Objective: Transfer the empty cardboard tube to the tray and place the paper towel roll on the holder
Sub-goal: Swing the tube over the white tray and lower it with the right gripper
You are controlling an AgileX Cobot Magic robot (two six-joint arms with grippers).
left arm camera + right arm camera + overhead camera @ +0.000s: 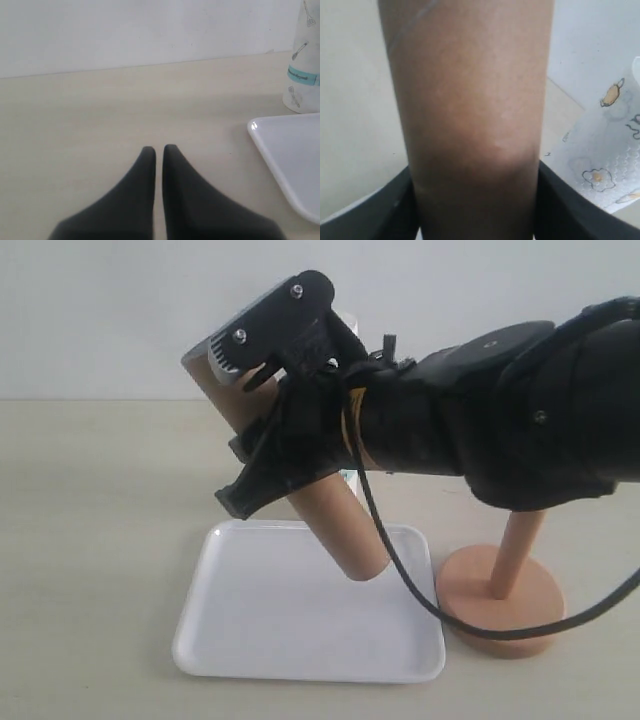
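My right gripper (290, 435) is shut on the empty cardboard tube (340, 525), a plain brown cylinder held tilted, its lower end just above the white tray (250, 630). In the right wrist view the tube (470, 100) fills the space between the black fingers (565, 205). The wooden holder (500, 595) stands bare to the right of the tray, its pole top hidden behind the arm. The paper towel roll (306, 55) stands behind the tray (292, 150); its printed paper (605, 160) also shows beside the tube. My left gripper (159, 150) hovers over bare table, shut on nothing.
The pale table top (100, 540) stretches left of the tray. A white wall (100, 310) closes the back. A black cable (400, 570) hangs from the right arm across the tray's right edge and the holder's base.
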